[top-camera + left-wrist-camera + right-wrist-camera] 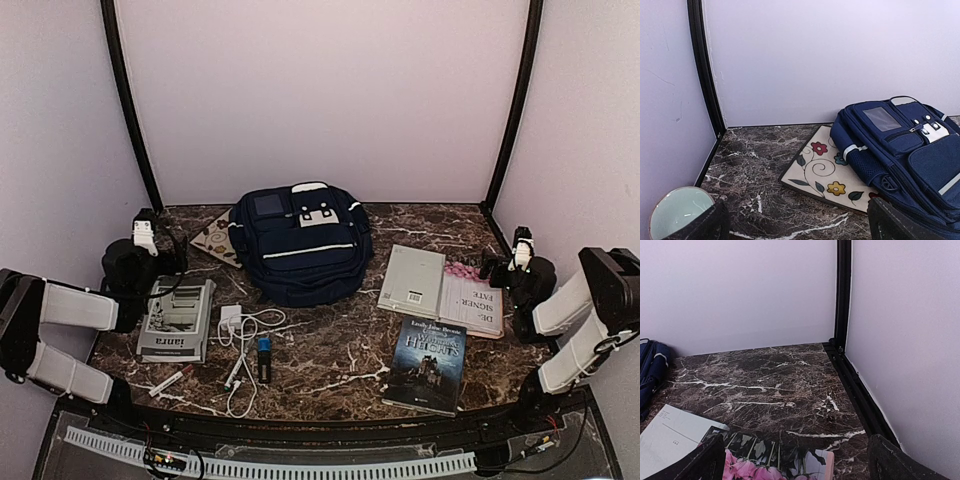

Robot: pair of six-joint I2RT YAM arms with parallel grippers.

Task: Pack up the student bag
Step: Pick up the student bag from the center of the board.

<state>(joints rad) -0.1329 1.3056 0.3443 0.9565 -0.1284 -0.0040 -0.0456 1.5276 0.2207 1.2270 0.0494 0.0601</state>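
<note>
Floral board [822,167] (right side) under the student bag [905,150]

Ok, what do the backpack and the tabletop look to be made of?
The student bag looks like matte navy woven fabric: stitched seams, soft folds, a mesh side pocket. The tabletop has a dark brown stone look with white veins; real marble or printed laminate, the pictures cannot settle.
</note>
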